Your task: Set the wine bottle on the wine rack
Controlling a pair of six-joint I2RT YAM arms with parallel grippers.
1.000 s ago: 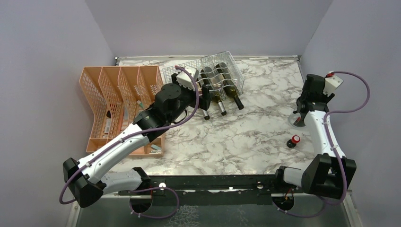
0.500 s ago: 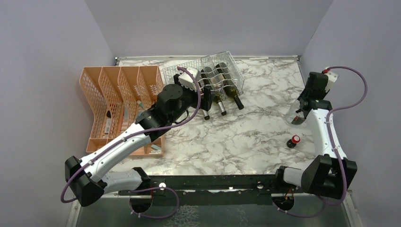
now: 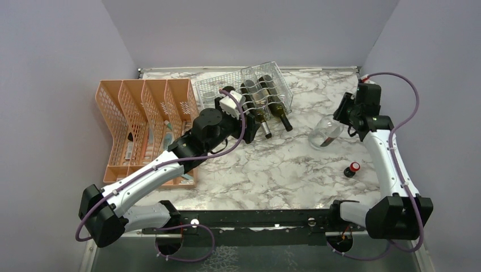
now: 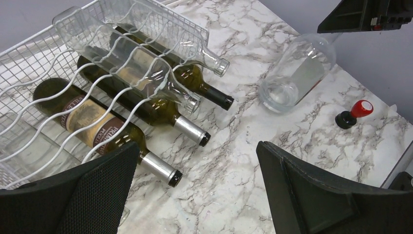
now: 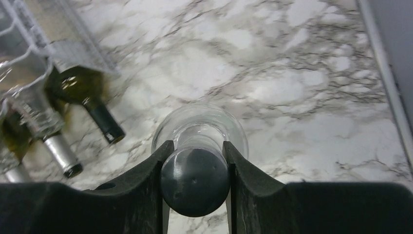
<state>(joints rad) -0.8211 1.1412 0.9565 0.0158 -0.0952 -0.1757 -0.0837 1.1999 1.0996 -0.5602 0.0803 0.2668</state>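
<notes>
My right gripper [image 3: 346,115] is shut on the black-capped neck of a clear, empty wine bottle [image 3: 325,132] and holds it tilted above the table, right of the rack. In the right wrist view the fingers [image 5: 146,190] clamp the cap, with the bottle's body [image 5: 199,127] below. The bottle also shows in the left wrist view [image 4: 294,73]. The white wire wine rack [image 3: 211,86] sits at the back centre and holds several bottles, dark green and clear, necks pointing forward. My left gripper [image 3: 250,121] is open and empty at the rack's front left, over the bottle necks [image 4: 187,130].
An orange mesh file organiser [image 3: 144,116] stands at the left, under my left arm. A small black stopper with a red top [image 3: 353,168] stands on the marble at the right, also seen in the left wrist view [image 4: 354,113]. Grey walls close in the table on three sides.
My right gripper has turned the clear bottle at the right and carried it left toward the rack. My left gripper has shifted slightly right and nearer.
</notes>
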